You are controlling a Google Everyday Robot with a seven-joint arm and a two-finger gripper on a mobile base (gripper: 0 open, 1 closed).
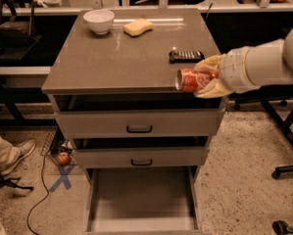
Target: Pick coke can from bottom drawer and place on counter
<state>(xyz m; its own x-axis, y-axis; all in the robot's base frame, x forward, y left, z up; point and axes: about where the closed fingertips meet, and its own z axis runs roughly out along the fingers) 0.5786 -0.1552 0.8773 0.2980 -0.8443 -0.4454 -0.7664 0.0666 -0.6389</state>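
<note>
Jaws clench the coke can (pixel 190 80) sideways at the front edge of the table (pixel 131 67) (bowl (pixel 98 20), sponge (pixel 137 27) farther back); bottom drawer (pixel 141 199) open, speckled floor (pixel 244 155) around.

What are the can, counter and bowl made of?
The coke can, held in the tool at the front right edge of the counter, looks painted metal, its end silver. The counter seems glossy laminate, showing reflections. The bowl looks white ceramic or plastic.
</note>
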